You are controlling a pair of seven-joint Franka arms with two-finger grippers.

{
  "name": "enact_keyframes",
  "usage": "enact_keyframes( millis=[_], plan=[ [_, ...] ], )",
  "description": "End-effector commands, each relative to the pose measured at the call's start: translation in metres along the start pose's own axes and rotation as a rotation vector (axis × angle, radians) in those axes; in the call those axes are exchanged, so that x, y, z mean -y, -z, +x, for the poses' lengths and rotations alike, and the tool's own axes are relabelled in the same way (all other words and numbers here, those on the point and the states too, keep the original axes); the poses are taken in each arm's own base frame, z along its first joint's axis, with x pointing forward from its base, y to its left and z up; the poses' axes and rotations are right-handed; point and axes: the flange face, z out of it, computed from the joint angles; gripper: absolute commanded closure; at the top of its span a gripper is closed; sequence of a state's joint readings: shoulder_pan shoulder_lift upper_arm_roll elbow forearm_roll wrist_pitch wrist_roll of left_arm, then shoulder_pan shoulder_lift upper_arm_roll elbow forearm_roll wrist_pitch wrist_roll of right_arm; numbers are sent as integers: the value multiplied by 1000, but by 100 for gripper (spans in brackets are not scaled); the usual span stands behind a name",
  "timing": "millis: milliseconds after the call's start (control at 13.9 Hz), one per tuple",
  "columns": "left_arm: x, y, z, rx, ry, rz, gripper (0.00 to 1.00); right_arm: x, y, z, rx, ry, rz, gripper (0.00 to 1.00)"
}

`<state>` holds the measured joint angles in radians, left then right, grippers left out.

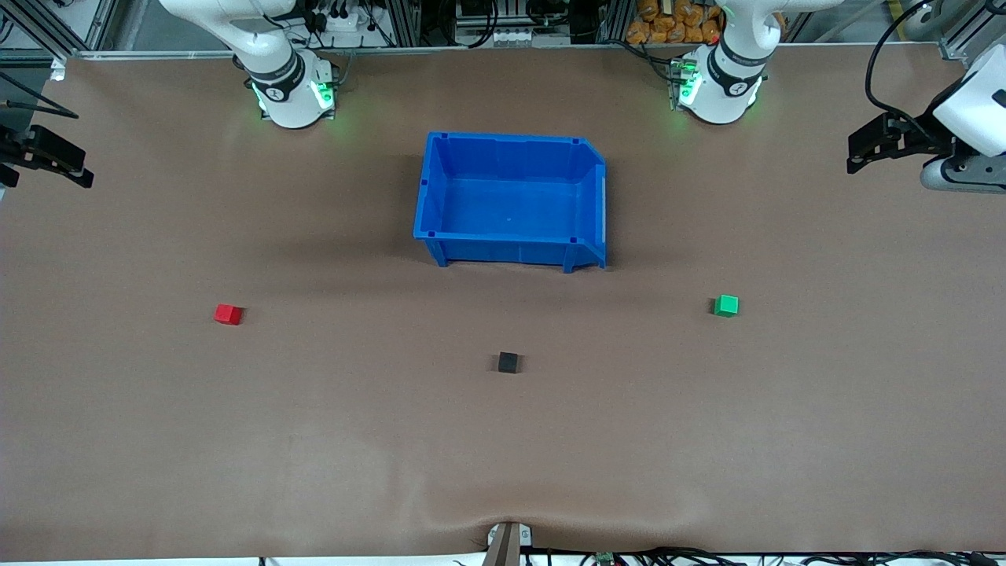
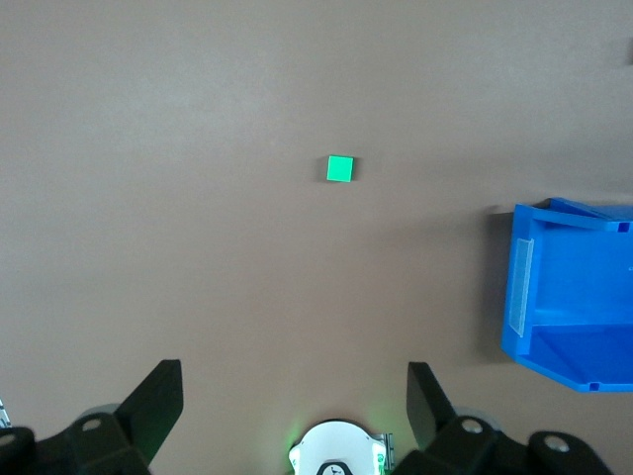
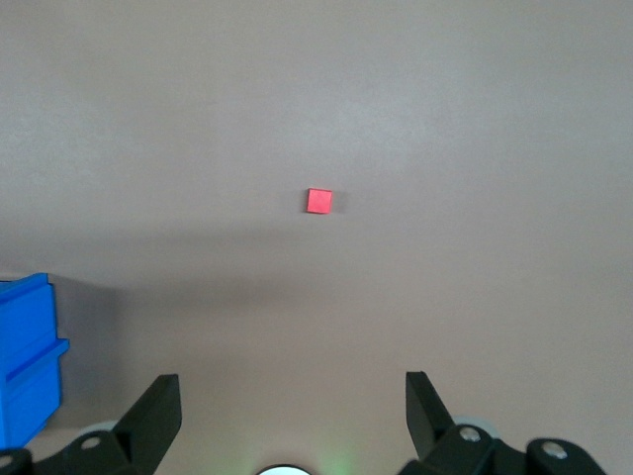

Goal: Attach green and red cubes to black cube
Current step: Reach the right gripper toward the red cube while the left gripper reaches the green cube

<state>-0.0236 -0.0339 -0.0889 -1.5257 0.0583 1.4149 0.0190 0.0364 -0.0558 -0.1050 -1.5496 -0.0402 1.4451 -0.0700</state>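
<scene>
The black cube point(image 1: 508, 362) sits on the brown table, nearer to the front camera than the blue bin. The red cube point(image 1: 228, 314) lies toward the right arm's end and also shows in the right wrist view point(image 3: 318, 201). The green cube point(image 1: 726, 305) lies toward the left arm's end and also shows in the left wrist view point(image 2: 339, 169). My left gripper point(image 1: 858, 156) hangs high over its end of the table, open and empty point(image 2: 294, 396). My right gripper point(image 1: 75, 169) hangs high over its end, open and empty point(image 3: 294, 401). The black cube is out of both wrist views.
An empty blue bin point(image 1: 503, 250) stands mid-table between the arm bases and the cubes; it shows in the left wrist view point(image 2: 574, 297) and the right wrist view point(image 3: 25, 361). Wide bare table lies around all three cubes.
</scene>
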Motion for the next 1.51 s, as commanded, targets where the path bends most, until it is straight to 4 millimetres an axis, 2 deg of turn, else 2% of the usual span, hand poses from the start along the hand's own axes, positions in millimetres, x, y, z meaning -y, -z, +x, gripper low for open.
enact_keyframes(
  millis=[0,216,359,431,503,719,790,934,1078,1293,1437],
  plan=[
    [1,5,-2,-2,-2,-16,0,-1,4,3,-6,9,-3,0],
    [1,7,3,-6,13,-15,0,-3,3,3,-4,6,-1,0],
    [-4,-5,22,11,24,-21,0,-5,3,4,-4,1,0,0],
    [-7,-14,29,28,40,-23,0,-5,-1,7,3,4,-9,0],
    [-9,-25,36,50,69,-24,0,-4,-16,19,26,5,-22,0],
    [-6,-73,64,118,87,-71,0,-18,-59,44,97,-26,-12,0],
    [-9,-90,71,140,77,-72,0,-25,-66,46,108,-43,-2,0],
    [-16,-118,82,146,66,-72,0,-31,-147,79,254,-54,-7,0],
    [-22,-149,87,129,61,-72,0,-42,-182,94,267,-71,-4,0],
    [-24,-182,89,112,60,-65,0,-45,-269,121,341,-66,-12,0],
    [-26,-202,86,96,57,-61,0,-46,-314,133,329,-66,-14,0]
  ],
)
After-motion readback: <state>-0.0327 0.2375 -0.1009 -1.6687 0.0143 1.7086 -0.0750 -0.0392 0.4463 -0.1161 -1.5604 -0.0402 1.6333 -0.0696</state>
